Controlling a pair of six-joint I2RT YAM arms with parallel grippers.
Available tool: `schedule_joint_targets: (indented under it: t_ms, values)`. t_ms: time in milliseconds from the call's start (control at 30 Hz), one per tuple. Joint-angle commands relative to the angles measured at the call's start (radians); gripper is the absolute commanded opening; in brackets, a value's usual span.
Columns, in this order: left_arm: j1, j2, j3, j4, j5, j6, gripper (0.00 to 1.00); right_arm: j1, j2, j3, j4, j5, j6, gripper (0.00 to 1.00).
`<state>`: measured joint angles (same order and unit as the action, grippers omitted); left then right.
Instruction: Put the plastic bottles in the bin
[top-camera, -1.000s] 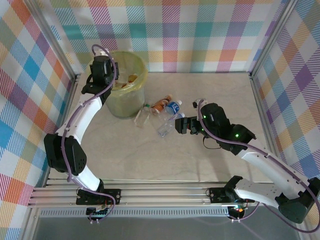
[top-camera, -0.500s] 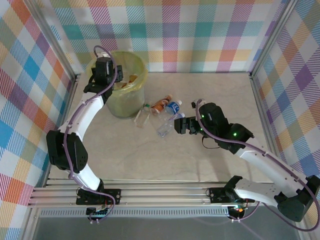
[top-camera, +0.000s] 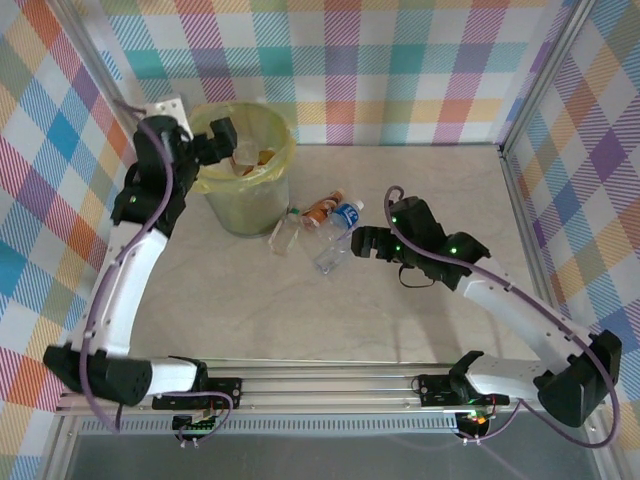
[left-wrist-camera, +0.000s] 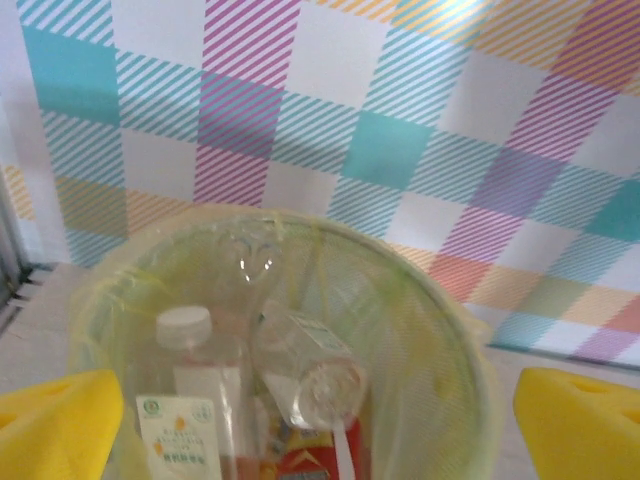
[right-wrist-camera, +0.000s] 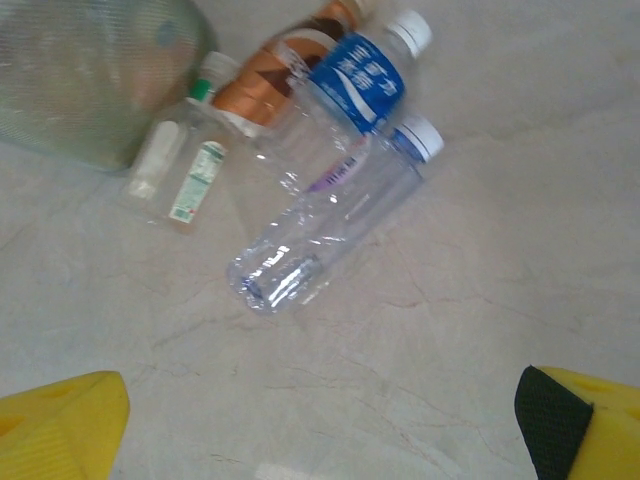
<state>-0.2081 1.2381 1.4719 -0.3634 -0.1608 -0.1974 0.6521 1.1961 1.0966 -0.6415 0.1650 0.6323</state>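
The bin (top-camera: 243, 200), at the table's (top-camera: 300, 310) far left, has its lower contents blurred behind the yellow-green bag. Inside it lie a white-capped bottle (left-wrist-camera: 186, 340) and a clear crushed bottle (left-wrist-camera: 310, 365), with a red label cut off at the frame edge. The left arm (top-camera: 125, 270) rises along the left side, its left jaws spread wide above the bin's rim, holding nothing. The right arm (top-camera: 510, 305) reaches left and low, its right jaws released and empty. They are just right of the plastic bottles (top-camera: 325, 225) lying near the bin: a clear one (right-wrist-camera: 325, 225), a blue-labelled one (right-wrist-camera: 360, 80), an orange-labelled one (right-wrist-camera: 270, 85) and a small green-capped one (right-wrist-camera: 190, 160).
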Motion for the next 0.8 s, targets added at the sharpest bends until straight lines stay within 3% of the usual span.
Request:
schedule_joint_targets:
  t_ms: [0,133,367,767]
  values:
    - [-0.007,-0.1,-0.166,0.048,0.062,-0.131,1.0,-0.046,0.058,-0.006,0.002,-0.112,0.113,1.0]
    - [-0.012,-0.229,-0.341,0.125,0.072,-0.214,1.0,-0.065,0.155,-0.02,0.081,-0.203,0.156,1.0]
    - [-0.014,-0.352,-0.511,0.11,0.061,-0.273,1.0,-0.063,0.356,0.028,0.142,-0.221,0.226,1.0]
    - [-0.014,-0.372,-0.551,0.119,0.066,-0.281,1.0,-0.032,0.583,0.158,0.164,-0.182,0.248,0.98]
